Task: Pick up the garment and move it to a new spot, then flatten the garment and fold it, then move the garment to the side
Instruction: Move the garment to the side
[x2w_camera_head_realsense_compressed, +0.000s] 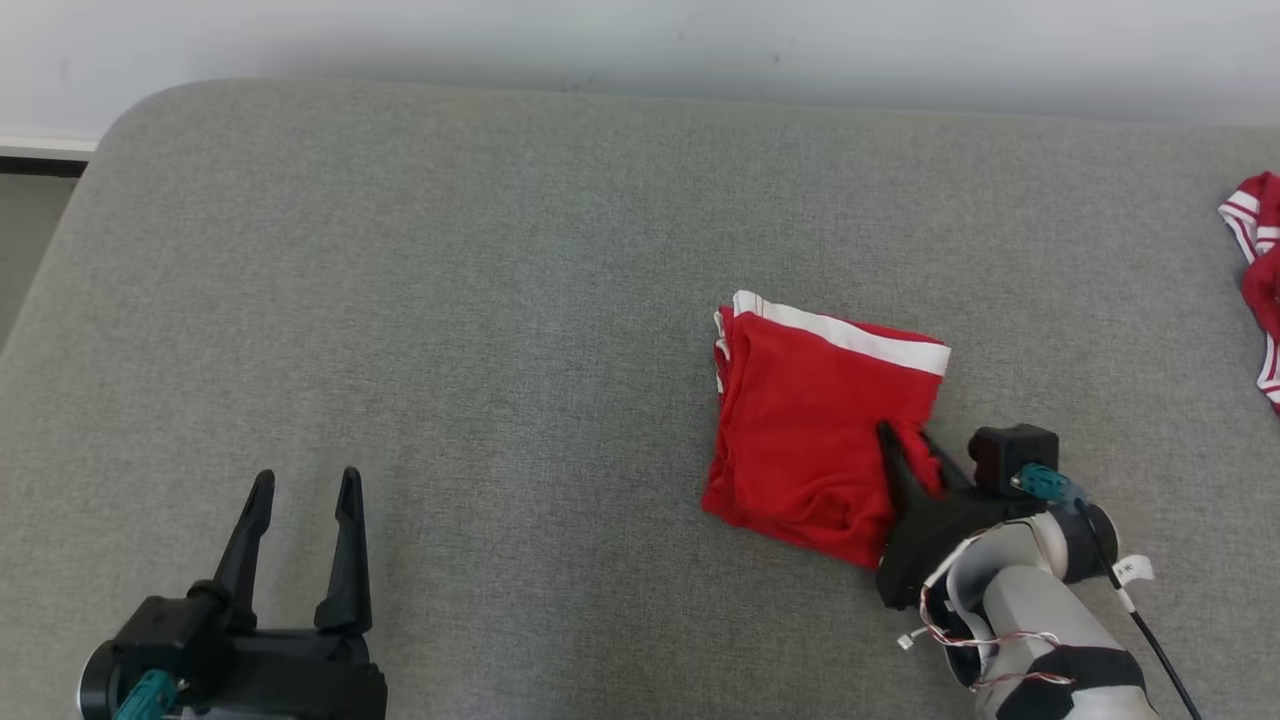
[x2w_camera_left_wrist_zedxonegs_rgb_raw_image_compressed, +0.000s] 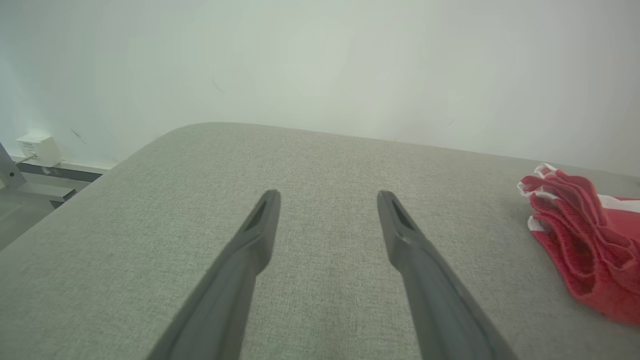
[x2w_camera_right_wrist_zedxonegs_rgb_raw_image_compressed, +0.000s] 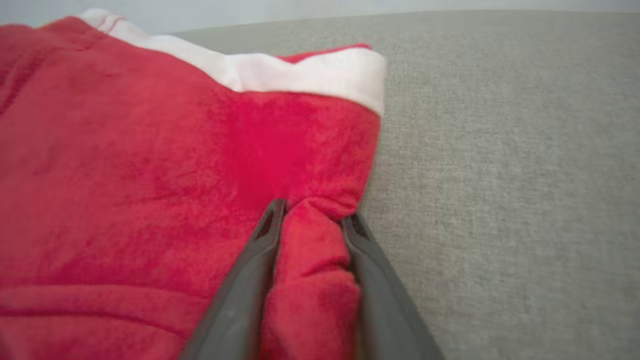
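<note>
Pinching a bunched ridge at the folded red garment's (x2w_camera_head_realsense_compressed: 800, 430) right edge, the right gripper (x2w_camera_head_realsense_compressed: 905, 433) is clamped narrow on it, evidently for shifting it aside. It lies on the grey padded surface (x2w_camera_head_realsense_compressed: 450, 300); the left gripper (x2w_camera_head_realsense_compressed: 305, 480) hangs wide open, empty.

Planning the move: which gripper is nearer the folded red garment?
Right. The right gripper pinches the folded red garment at its right edge; the left gripper sits open, far to its left.

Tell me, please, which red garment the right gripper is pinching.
The folded garment, bunched in the right gripper; the other garment lies untouched at the right edge.
</note>
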